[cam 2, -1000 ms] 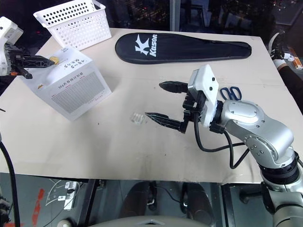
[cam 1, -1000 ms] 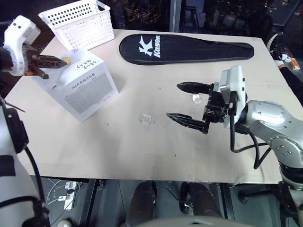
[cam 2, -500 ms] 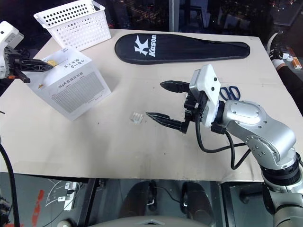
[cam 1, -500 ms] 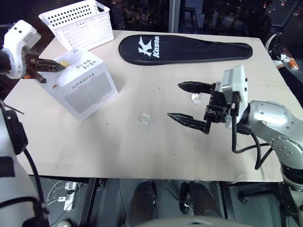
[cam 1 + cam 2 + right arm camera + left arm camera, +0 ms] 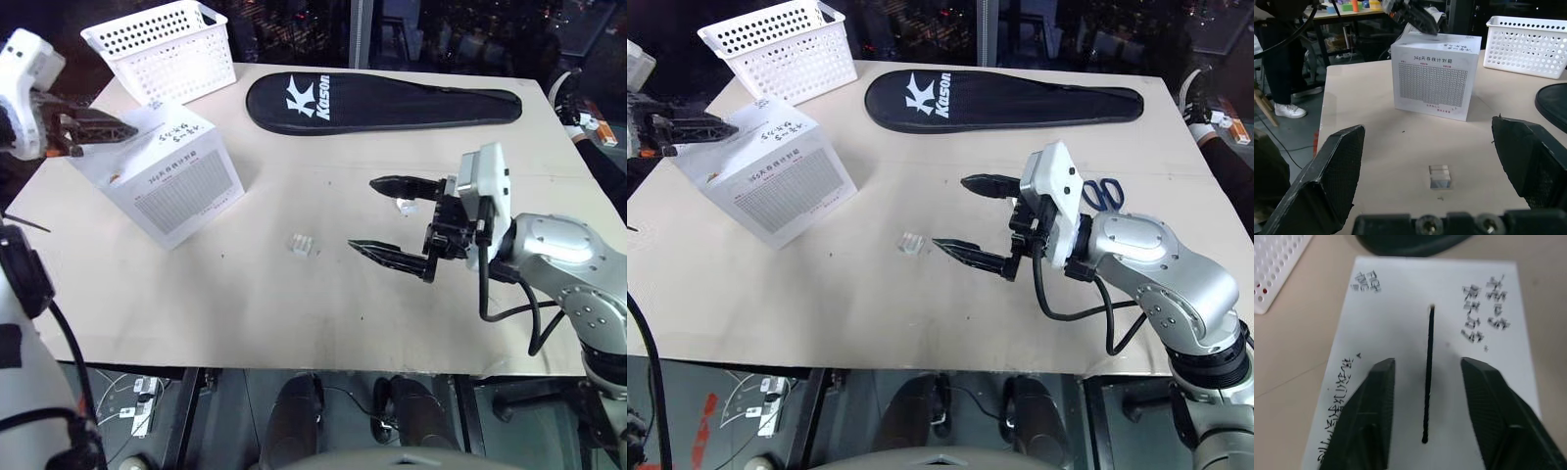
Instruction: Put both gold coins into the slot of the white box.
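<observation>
Left wrist view: left gripper (image 5: 1427,374) released, fingers astride slot (image 5: 1428,377) on white box (image 5: 1400,333). Right gripper (image 5: 387,215) spread wide, holding nothing.

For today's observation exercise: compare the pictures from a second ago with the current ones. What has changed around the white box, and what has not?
The left gripper has opened above the slot of the white box; the gold coin it pinched over the box top a second ago is gone from between its fingers and from the box top. The open right gripper, the clear holder, the basket and the racket cover stayed as they were.
</observation>
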You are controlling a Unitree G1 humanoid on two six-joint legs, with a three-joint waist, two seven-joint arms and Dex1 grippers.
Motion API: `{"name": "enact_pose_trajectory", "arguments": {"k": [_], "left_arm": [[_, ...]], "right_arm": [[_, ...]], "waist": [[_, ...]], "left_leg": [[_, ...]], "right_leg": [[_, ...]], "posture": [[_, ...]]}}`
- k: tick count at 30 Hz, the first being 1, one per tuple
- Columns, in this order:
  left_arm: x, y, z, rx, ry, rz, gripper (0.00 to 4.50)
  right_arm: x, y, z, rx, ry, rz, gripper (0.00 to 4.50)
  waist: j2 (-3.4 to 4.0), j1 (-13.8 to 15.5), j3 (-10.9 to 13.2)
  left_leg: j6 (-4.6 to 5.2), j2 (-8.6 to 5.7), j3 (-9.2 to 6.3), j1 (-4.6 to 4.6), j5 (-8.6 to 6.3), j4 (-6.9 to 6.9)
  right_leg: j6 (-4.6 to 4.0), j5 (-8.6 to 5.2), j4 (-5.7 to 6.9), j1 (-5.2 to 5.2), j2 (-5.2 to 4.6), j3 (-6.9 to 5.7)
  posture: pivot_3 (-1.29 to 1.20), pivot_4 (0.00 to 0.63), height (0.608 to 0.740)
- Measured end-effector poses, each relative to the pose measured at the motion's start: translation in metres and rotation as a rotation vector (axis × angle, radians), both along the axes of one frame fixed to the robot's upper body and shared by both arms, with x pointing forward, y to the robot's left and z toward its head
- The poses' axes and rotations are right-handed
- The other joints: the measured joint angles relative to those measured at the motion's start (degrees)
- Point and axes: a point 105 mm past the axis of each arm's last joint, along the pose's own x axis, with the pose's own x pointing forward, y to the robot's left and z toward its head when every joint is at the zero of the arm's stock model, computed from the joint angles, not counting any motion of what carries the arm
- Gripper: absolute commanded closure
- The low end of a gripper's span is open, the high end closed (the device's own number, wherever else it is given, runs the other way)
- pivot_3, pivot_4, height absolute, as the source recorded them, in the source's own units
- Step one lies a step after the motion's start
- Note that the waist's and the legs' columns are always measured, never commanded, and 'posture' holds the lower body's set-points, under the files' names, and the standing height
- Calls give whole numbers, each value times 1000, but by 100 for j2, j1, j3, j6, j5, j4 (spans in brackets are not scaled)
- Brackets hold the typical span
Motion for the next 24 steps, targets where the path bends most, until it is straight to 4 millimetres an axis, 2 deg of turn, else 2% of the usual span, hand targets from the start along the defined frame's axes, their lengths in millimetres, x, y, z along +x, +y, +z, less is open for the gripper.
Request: {"name": "enact_pose_trajectory", "arguments": {"k": [3,4,5,6,7,9,11,13,15,17,19,21,24], "left_arm": [[7,-31,34,-104,-139,-116,2368],[10,-51,46,-129,-183,-180,2101],[10,-64,50,-148,-203,-222,1767],[8,-78,49,-176,-218,-269,1657],[4,-95,41,-195,-221,-310,1286],[-9,-135,2,-235,-148,-391,236],[-20,-159,-25,-299,-93,-397,102],[-42,-180,-46,-337,-75,-397,102],[-58,-186,-59,-330,-69,-380,102],[-73,-183,-78,-295,-59,-335,102],[-90,-172,-111,-285,15,-270,102],[-103,-159,-135,-288,82,-209,102],[-115,-141,-151,-242,97,-149,102]], "right_arm": [[6,-8,-6,-7,2,-76,0],[9,-14,-9,-12,1,-123,0],[11,-18,-11,-13,6,-154,0],[14,-24,-12,-8,8,-192,0],[17,-32,-12,1,13,-238,0],[20,-51,-15,9,34,-320,0],[17,-62,-18,5,45,-358,0],[9,-75,-31,-29,84,-400,0],[5,-86,-42,-52,125,-437,0],[-4,-97,-52,-62,163,-465,0],[-16,-108,-61,-78,189,-486,0],[-26,-118,-67,-94,206,-513,0],[-40,-127,-76,-117,227,-539,0]], "waist": [[-9,62,-4],[-8,81,-4],[-6,81,-5],[-1,82,-6],[5,63,-10],[10,21,-11],[6,-6,-9],[6,-27,-9],[6,-33,-9],[10,-30,-10],[15,-17,-11],[13,-2,-12],[19,25,-31]], "left_leg": [[0,0,-6,-4,0,13],[0,0,-6,-4,0,15],[-4,3,-10,-3,2,19],[-9,4,-8,2,5,19],[-12,1,-8,7,8,23],[-13,-1,-12,19,8,30],[-13,2,-15,16,8,36],[-14,0,-15,21,8,33],[-16,2,-14,38,8,29],[-7,0,-7,109,2,-4],[-2,-2,3,198,-3,-45],[-30,7,-11,218,-16,-43],[-34,5,-19,231,-17,-45]], "right_leg": [[0,0,0,6,-6,-6],[1,1,-2,11,-11,-4],[0,1,2,15,-18,-4],[-2,3,4,18,-21,4],[-13,11,3,24,-24,9],[-14,13,5,42,-31,27],[-14,13,3,42,-17,27],[-14,13,0,44,-6,36],[-11,10,4,47,7,46],[4,-2,-4,100,8,55],[-1,-8,-21,168,2,59],[-24,-20,-19,186,-3,53],[-27,-21,-22,191,-41,49]], "posture": [[0,150,740],[0,150,740],[0,150,740],[0,150,740],[0,150,740],[0,150,740],[0,150,740],[0,150,740],[0,150,740],[0,150,740],[0,150,740],[0,150,740],[0,150,740]]}}
